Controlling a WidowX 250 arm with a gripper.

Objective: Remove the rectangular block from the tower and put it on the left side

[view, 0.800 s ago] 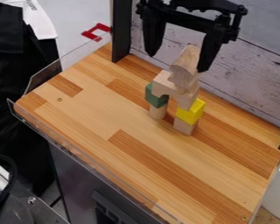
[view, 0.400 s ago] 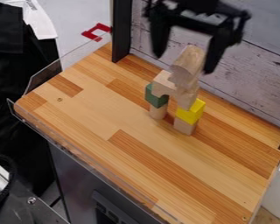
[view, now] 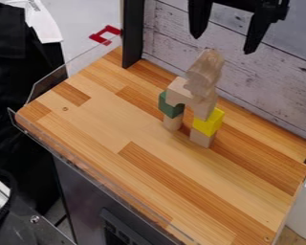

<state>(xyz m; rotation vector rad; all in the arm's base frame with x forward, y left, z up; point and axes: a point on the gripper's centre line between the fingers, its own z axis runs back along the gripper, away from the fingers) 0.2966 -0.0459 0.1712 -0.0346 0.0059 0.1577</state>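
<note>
High at the top edge, right of centre, the black gripper [view: 223,44] hangs open above and slightly behind the tower, its two fingers wide apart and holding nothing. The tower stands toward the back of the wooden top. Its left leg is a green block [view: 171,105] on a plain wooden block [view: 173,121]; its right leg is a yellow block [view: 208,122] on another wooden block [view: 202,138]. A wooden arch [view: 180,92] bridges both legs. Stacked wooden pieces [view: 204,72] rise above its right part; which of them is rectangular I cannot tell.
The wooden surface [view: 104,129] has a clear plastic guard [view: 50,83] along its left edge. A black post [view: 132,33] rises at the back left corner, with a red bracket [view: 105,35] beyond it. A whitewashed plank wall [view: 270,81] stands behind the tower.
The gripper has moved up and to the right, away from the tower top, with its fingers still apart. The blocks have not visibly moved.
</note>
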